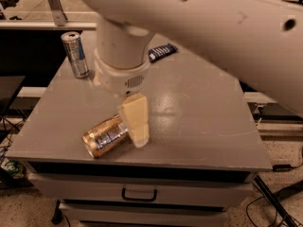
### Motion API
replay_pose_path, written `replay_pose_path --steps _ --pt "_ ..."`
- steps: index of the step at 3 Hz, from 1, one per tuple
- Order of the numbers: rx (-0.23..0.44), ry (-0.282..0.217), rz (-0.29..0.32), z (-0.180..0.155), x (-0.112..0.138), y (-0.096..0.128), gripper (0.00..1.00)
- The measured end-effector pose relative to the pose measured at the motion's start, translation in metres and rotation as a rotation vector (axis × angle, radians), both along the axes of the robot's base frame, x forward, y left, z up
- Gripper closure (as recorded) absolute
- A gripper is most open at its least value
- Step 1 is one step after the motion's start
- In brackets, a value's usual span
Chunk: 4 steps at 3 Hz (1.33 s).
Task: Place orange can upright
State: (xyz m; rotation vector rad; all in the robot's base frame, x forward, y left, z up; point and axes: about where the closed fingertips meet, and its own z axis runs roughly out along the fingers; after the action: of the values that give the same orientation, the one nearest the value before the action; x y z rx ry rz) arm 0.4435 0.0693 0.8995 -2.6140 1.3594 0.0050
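The orange can (103, 137) lies on its side near the front left of the grey table (203, 117), its top end pointing toward the front left corner. My gripper (136, 132) hangs from the big white arm (120, 60) and reaches down to the can's right end, right against it or just over it. The arm hides the can's far end.
A tall slim silver-blue can (75, 54) stands upright at the back left of the table. A dark flat packet (162, 52) lies at the back middle. A drawer with a handle (139, 193) sits under the tabletop. Cables lie on the floor at the right.
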Motion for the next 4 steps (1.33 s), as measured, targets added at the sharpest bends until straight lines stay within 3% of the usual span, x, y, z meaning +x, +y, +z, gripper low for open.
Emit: replay_pose_path --steps 1,3,4 --pt "-0.036 0.012 0.039 -0.016 -0.007 0.016 0.00" --pt "-0.071 0.049 0.052 -0.043 -0.016 0.031 0.00" --pt "-0.070 0.053 0.039 -0.047 -0.017 0.034 0.12"
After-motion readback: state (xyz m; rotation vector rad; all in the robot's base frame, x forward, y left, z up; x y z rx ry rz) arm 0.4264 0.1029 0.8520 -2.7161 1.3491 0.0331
